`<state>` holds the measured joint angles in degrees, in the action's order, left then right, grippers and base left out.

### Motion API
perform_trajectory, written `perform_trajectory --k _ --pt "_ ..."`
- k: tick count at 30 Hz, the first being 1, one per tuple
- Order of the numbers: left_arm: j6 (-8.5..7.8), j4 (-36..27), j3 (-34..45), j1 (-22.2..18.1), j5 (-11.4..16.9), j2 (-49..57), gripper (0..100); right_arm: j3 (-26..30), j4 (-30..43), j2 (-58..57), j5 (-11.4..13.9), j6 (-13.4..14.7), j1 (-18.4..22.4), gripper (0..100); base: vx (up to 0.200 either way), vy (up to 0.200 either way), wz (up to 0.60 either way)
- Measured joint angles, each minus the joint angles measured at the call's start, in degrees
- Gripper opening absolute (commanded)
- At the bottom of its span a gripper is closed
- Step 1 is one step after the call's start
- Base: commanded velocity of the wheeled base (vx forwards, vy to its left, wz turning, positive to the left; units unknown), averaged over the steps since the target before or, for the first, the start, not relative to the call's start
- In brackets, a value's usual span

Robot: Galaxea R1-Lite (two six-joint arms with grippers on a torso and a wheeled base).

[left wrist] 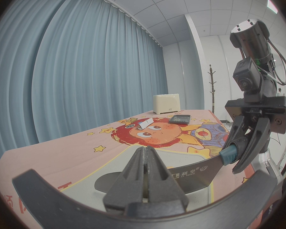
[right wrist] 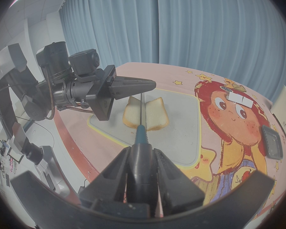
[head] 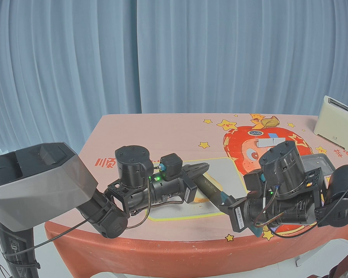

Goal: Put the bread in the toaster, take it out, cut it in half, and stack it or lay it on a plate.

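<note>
A slice of bread [right wrist: 152, 113] lies on the grey cutting board [right wrist: 181, 124] near the table's front edge. My right gripper [right wrist: 141, 153] is shut on the knife [right wrist: 140, 110] by its dark handle. The blade stands edge-down across the middle of the slice. My left gripper [right wrist: 149, 86] is shut with nothing in it, its tips just above the slice's far side, by the blade. In the head view the left gripper [head: 203, 168] and the knife [head: 208, 185] hide most of the bread [head: 201, 199]. The left wrist view shows the blade [left wrist: 194, 172] held by the right gripper [left wrist: 241, 147].
The cream toaster [head: 336, 122] stands at the table's far right corner. A dark plate [head: 323, 160] lies in front of it, partly behind my right arm. A white tag [head: 270, 141] lies on the printed tablecloth. The far left of the table is bare.
</note>
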<state>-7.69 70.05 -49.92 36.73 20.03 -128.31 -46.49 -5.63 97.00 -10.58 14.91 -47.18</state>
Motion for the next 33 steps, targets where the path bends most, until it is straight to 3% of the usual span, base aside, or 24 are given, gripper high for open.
perform_trajectory --k 13,18,24,33 --pt "0.66 -1.9 -1.8 0.0 0.0 0.3 0 0.1 0.0 -0.1 -0.2 0.0 0.1 0 0.000 0.000 0.00" --pt "0.85 -2.4 -3.2 -0.1 -1.5 1.3 0 0.1 0.1 -0.3 -0.2 0.0 0.0 0 0.000 0.000 0.00" --pt "2.15 -2.7 -5.5 -0.5 -1.8 2.5 0 0.1 0.0 -0.5 -0.3 0.0 -0.1 0 0.000 0.000 0.00" --pt "2.12 -3.0 -6.7 -2.3 -2.2 2.9 0 0.4 -0.1 -0.5 -0.4 0.0 -0.3 0 0.000 0.000 0.00"
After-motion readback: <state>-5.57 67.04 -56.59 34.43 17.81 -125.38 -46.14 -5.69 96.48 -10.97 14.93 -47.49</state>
